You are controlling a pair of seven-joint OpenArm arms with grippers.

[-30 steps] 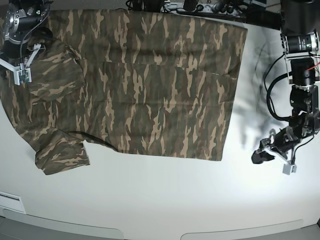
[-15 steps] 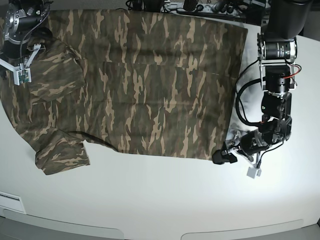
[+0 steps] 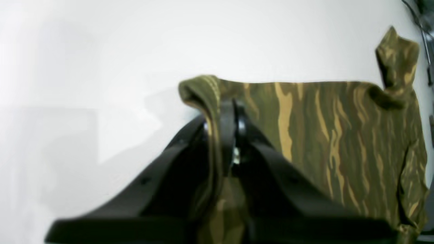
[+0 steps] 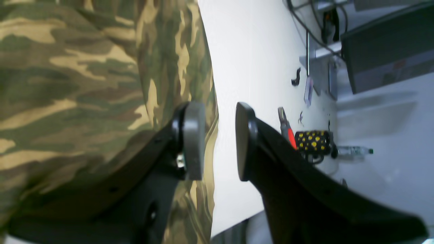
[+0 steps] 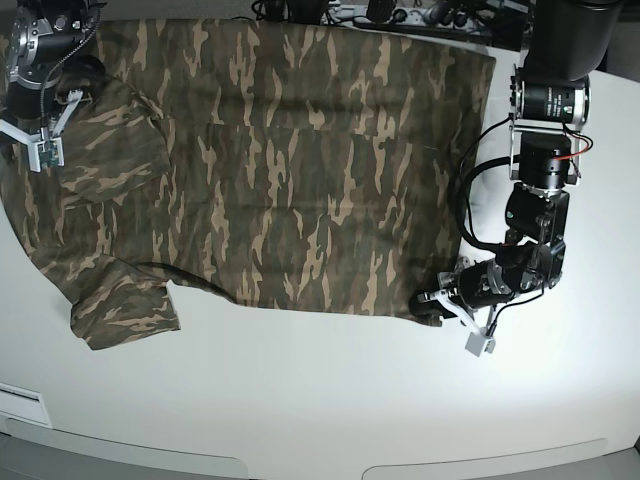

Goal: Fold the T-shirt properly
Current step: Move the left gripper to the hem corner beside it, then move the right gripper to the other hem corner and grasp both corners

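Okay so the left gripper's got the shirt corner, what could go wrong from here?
1. The left gripper pinches only the hem edge of the shirt; it may slip out when lifted.
2. The right gripper is open, hanging well above the shirt near the sleeve, so nothing anchors that side; a pull could drag the whole shirt across the table instead of folding it.

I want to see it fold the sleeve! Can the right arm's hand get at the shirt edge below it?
Probably yes. The right hand is open, and the T-shirt edge lies well below the fingers, with only bare white table beside it, nothing blocking.
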